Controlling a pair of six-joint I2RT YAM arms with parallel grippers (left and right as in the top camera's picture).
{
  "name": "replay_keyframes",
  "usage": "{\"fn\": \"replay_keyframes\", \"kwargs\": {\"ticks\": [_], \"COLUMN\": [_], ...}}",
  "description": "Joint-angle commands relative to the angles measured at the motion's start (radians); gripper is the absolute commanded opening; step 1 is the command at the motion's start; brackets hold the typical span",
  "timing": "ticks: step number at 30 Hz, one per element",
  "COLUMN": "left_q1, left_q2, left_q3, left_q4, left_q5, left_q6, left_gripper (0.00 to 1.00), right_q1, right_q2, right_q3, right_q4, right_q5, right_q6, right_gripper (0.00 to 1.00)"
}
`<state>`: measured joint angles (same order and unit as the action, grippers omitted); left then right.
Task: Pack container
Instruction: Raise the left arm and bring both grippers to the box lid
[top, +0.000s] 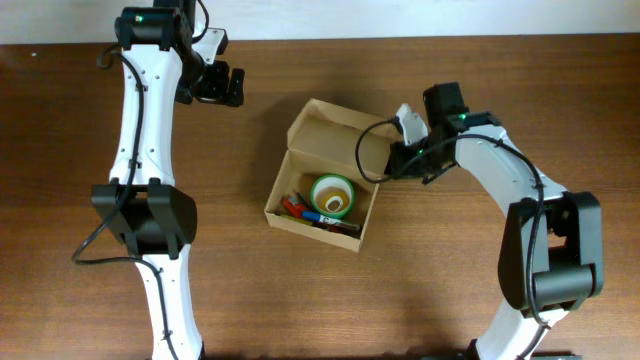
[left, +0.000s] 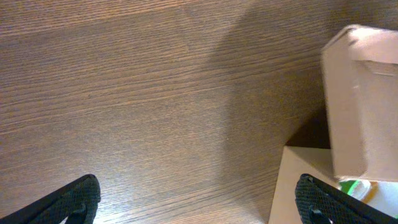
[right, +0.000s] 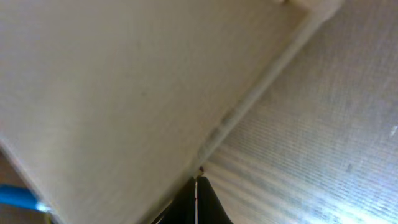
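Note:
The container (top: 286, 212) is a tan cardboard box in the middle of the table, and its hinged lid (top: 335, 135) stands raised at the far side. Inside lie a green tape roll (top: 331, 196) and some pens (top: 310, 213). My right gripper (top: 394, 163) is shut at the box's right side. In the right wrist view its tip (right: 197, 185) presses against the edge of the cardboard lid (right: 124, 81), with nothing between the jaws. My left gripper (top: 222, 86) is open and empty over bare table, up and left of the box. The left wrist view shows its gripper (left: 196, 205) with the lid (left: 364, 93) to its right.
Brown wooden tabletop (top: 450, 300) surrounds the box. The left arm (top: 145, 150) runs down the left side and the right arm (top: 545, 230) down the right side. A blue pen end (right: 15, 196) shows at the right wrist view's lower left.

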<state>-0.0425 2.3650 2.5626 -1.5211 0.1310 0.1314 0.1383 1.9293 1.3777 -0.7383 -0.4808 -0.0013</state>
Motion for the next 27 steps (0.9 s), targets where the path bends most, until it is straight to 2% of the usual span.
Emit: {"fn": "replay_keyframes", "kwargs": {"ticks": [1, 17, 22, 27], "left_q1": [0.007, 0.011, 0.050, 0.078], "left_q2": [-0.011, -0.011, 0.004, 0.095], "left_q3": [0.005, 0.005, 0.001, -0.002], "left_q4": [0.004, 0.021, 0.048, 0.004], "left_q5": [0.000, 0.000, 0.003, 0.092], "left_q6": [0.017, 0.015, -0.028, -0.040], "left_gripper": [1.00, 1.00, 1.00, 0.92], "right_q1": [0.002, 0.007, -0.008, -0.028], "right_q2": [-0.007, 0.047, 0.049, 0.054], "right_q3": [0.061, 0.137, 0.137, 0.137], "right_q4": [0.023, 0.072, 0.061, 0.047], "right_q5": [-0.040, -0.076, -0.045, -0.042], "right_q6": [0.011, 0.062, 0.062, 0.062], "right_gripper": [0.04, 0.04, 0.04, 0.03]}}
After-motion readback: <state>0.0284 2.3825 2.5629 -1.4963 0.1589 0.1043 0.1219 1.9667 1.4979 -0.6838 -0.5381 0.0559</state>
